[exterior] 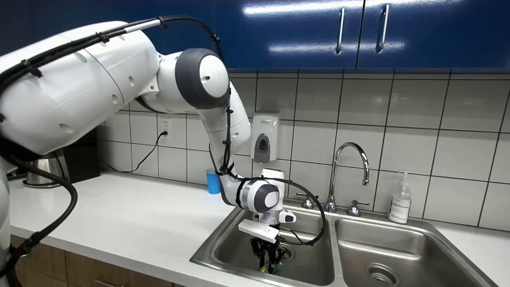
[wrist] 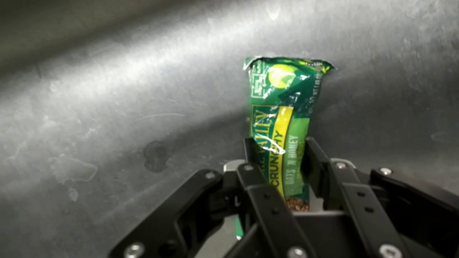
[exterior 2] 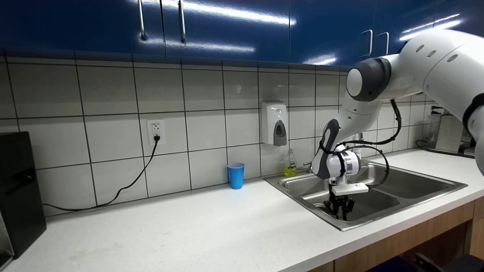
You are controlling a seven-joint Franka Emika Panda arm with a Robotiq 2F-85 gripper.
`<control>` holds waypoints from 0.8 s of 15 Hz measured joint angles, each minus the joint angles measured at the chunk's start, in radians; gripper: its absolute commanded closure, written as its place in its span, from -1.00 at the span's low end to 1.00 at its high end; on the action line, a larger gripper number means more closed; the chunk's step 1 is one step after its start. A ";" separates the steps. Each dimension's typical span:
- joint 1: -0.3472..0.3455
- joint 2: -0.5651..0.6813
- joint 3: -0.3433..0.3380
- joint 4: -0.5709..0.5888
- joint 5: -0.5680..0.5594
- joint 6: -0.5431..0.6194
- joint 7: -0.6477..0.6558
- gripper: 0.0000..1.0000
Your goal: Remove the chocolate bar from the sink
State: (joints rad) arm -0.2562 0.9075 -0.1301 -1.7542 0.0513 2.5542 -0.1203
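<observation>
Nearest, in the wrist view, the jaws stand either side of the granola bar (wrist: 281,114), apparently grasping its green wrapper by the edges, one end jutting past the tips. The bar is low in the sink (exterior: 336,259), in the left-hand basin (exterior: 308,265) as an exterior view shows it; whether it touches the steel I cannot tell. I judge the step in hand to be the grasp, the lift not yet made. The next move calls for a steady rise above the rim, then a carry to the bench (exterior: 131,223), short of the blue cup (exterior: 213,182).
</observation>
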 measured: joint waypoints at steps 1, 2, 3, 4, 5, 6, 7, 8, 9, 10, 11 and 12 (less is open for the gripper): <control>0.000 -0.003 0.000 0.000 0.000 0.000 0.003 0.80; 0.000 -0.008 0.000 0.000 0.000 0.000 0.005 0.80; 0.000 -0.015 0.000 0.000 0.000 0.000 0.008 0.80; 0.000 -0.024 0.000 0.000 0.000 0.000 0.012 0.80; 0.000 -0.034 0.000 -0.001 0.000 0.000 0.016 0.80; 0.000 -0.046 0.000 -0.003 0.000 0.000 0.021 0.80; 0.000 -0.059 0.000 -0.005 0.000 -0.001 0.026 0.80; 0.000 -0.072 0.000 -0.009 0.000 -0.001 0.030 0.80; 0.000 -0.087 0.000 -0.015 0.000 -0.002 0.034 0.80; 0.000 -0.101 -0.001 -0.022 0.000 -0.003 0.038 0.80; 0.000 -0.117 -0.002 -0.030 0.000 -0.004 0.041 0.80; 0.000 -0.132 -0.003 -0.039 0.000 -0.005 0.043 0.80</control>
State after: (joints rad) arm -0.2561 0.7758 -0.1334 -1.7933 0.0515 2.5492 -0.0770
